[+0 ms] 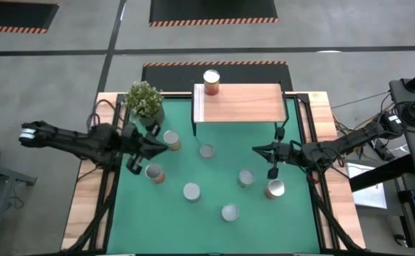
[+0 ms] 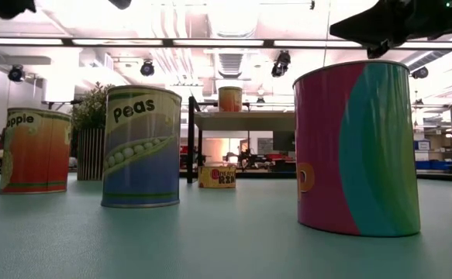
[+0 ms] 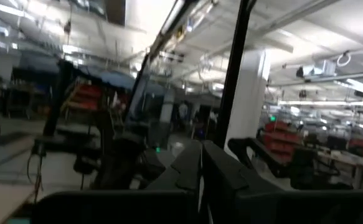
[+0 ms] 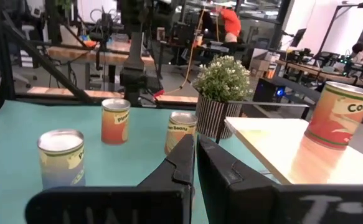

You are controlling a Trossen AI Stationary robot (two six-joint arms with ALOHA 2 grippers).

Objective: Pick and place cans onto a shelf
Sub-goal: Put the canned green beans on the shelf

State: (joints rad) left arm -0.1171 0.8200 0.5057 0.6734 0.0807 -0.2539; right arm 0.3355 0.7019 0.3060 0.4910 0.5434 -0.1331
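Note:
A light wooden shelf (image 1: 239,103) on thin black legs stands at the far side of the green mat (image 1: 207,227). One orange can (image 1: 211,82) stands upright on the shelf's far left corner. Several cans stand upright on the mat, among them one (image 1: 171,139) by my left gripper, one (image 1: 206,151) mid-mat and one (image 1: 274,188) near my right arm. My left gripper (image 1: 163,146) hovers shut at the mat's left, tipped upward. My right gripper (image 1: 257,149) hovers shut at the mat's right, pointing level toward the left. Neither holds anything.
A potted plant (image 1: 145,99) stands at the mat's far left corner, beside the shelf. In the low view a peas can (image 2: 142,147) and a pink and teal can (image 2: 357,147) stand closest. The near part of the mat holds fewer cans.

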